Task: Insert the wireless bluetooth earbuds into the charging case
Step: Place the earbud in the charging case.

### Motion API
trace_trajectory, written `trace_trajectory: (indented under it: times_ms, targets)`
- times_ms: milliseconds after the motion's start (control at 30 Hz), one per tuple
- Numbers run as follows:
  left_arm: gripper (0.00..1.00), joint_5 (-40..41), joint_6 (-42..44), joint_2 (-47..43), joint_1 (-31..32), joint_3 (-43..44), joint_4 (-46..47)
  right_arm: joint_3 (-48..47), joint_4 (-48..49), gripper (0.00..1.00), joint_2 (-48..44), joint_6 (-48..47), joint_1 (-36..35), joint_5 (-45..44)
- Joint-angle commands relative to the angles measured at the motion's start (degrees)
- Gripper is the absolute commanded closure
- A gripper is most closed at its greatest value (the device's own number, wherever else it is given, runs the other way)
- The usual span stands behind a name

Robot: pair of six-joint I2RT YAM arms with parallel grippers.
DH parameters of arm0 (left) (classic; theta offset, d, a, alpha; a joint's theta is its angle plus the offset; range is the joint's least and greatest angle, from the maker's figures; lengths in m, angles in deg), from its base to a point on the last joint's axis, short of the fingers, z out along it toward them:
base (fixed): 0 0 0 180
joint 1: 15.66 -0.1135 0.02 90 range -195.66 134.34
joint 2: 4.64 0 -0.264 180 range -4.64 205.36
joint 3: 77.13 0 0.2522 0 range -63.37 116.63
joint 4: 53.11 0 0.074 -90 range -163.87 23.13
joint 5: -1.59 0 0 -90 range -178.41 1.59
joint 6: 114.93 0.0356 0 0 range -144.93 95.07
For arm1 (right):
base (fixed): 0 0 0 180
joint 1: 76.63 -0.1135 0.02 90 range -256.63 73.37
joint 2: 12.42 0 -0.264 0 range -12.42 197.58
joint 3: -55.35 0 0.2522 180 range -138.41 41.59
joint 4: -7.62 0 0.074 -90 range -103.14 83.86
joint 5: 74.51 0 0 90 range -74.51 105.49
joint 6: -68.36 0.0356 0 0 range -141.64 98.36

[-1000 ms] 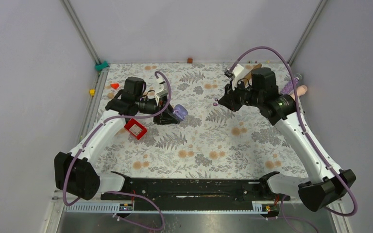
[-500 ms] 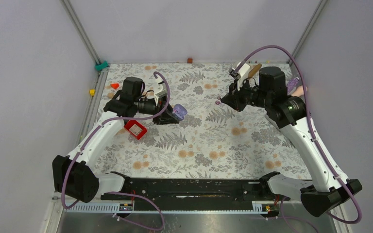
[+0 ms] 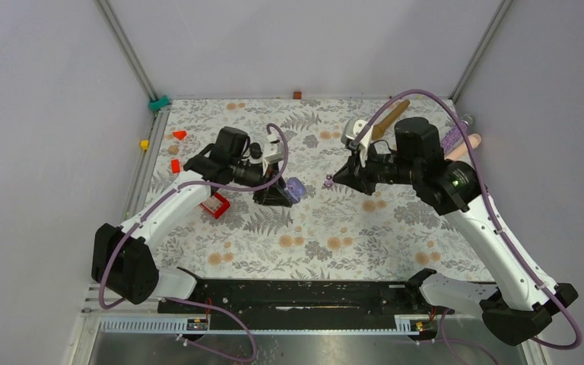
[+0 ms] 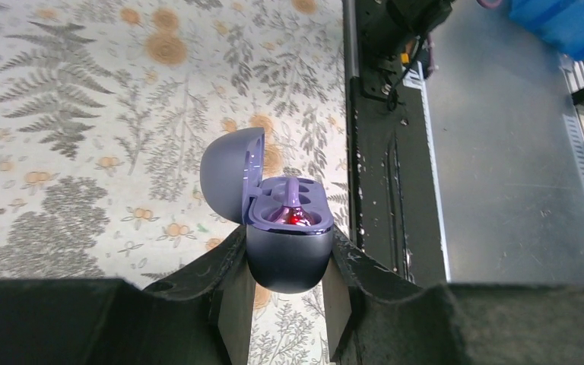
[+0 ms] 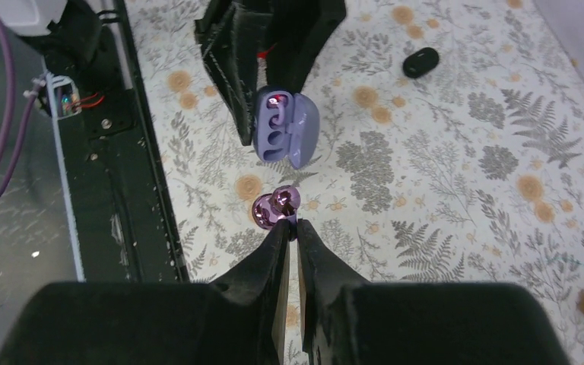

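the left arm [image 3: 163, 209] comes up from its base at the near left corner. it bends and lies low over the table, going toward the middle. its wrist is turned so the left claw [image 3: 277, 195] points to the right. the left claw is squeezed shut on the charging case [image 4: 287, 255], with one finger on each side of its round bottom half. the case is purple and its lid [image 4: 230, 181] is flipped open to one side. a purple earbud [image 4: 292, 207] sits in a hole in the case, with a little red glow by it.

the right arm [image 3: 487, 228] stands up tall from the near right corner. it bends at the top and reaches to the left. the right claw [image 3: 340, 176] points left, right at the open case, so the two claws face each other. its fingers are almost closed and pinch the other purple earbud [image 5: 277, 208] at their very tips. this earbud is held out just in front of the open case, close to it but not touching.

a red tray [image 3: 214, 204] sits on the flowery cloth [image 3: 312, 243], just beside the left arm. a black oval thing [image 5: 420, 62] lies on the cloth behind the case.
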State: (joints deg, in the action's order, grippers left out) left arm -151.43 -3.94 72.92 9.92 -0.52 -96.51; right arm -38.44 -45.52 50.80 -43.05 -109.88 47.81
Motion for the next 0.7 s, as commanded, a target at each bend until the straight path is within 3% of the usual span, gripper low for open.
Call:
trace_trajectory:
  times_ms: [0, 267, 667]
  targets:
    - [1.0, -1.04, 5.11, 0.28, 2.42, 1.93, -2.82, 1.59, -2.86, 0.86, -0.62, -4.94, -2.92, 4.78]
    - [1.0, -3.0, 13.92, 1.51, 5.23, 4.51, -12.0, 3.56, -6.79, 0.86, 1.91, -12.31, -10.27, 0.03]
    - [1.0, -4.21, 17.47, 3.03, 6.78, 6.27, -16.24, 4.86, -3.42, 0.84, 4.69, -11.74, -14.55, -5.12]
